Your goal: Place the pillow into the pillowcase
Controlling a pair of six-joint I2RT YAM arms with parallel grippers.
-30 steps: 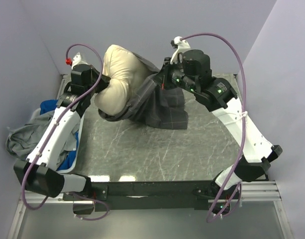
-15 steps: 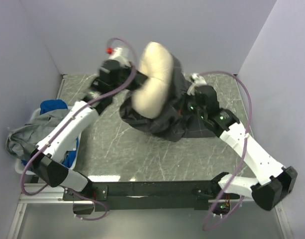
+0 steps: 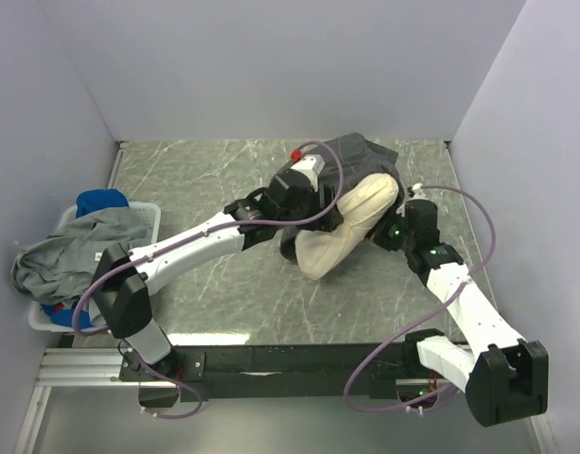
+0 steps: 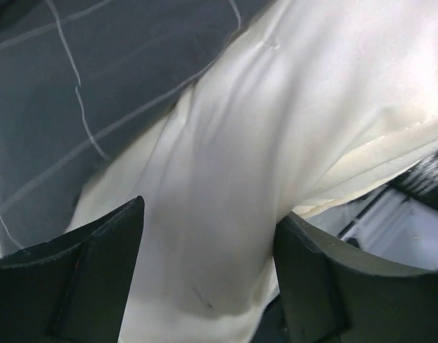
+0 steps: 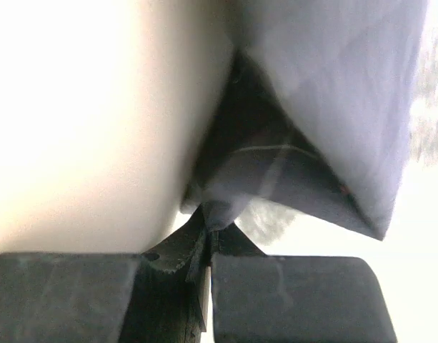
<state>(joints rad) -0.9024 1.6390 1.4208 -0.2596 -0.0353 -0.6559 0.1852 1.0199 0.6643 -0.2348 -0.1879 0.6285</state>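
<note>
A: When you scan from the left edge, what's first?

B: White basket (image 3: 149, 213) at the left side of the table (image 3: 204, 170), w/ a grey garment (image 3: 58, 255) draped over it and a blue cloth (image 3: 100, 203) showing at its far end.

A: And the left arm (image 3: 185, 251)?

B: Stretched low across the marbled top, base at near-left, wrist at ctr. Wrist cam: the left gripper (image 4: 211, 214) has its fingers (image 4: 97, 286) opening wide w/ a thick fold of the pillow (image 4: 233, 143) still in the gap btwn them. So it's letting go of the pillow bulk, not closed flat.

A: Where's the pillow overall?

B: Right of ctr, lying on the table at an angle. Bare cream end points near-left, other end runs up toward far-right. The pillowcase (image 3: 360, 156) sits over its far side, dark grid fabric bunched there, plus a bit of dark cloth under the near-left edge. Can't tell how deep the pillow is inside.

A: Right side?

B: The right arm (image 3: 469, 307) comes up from the near-right corner, and the right gripper (image 5: 208, 229) is at the pillow's right edge. Its cam shows the fingers (image 5: 290, 293) pressed together, nipping a small tuck of the pillowcase, pillow just left of it.
</note>
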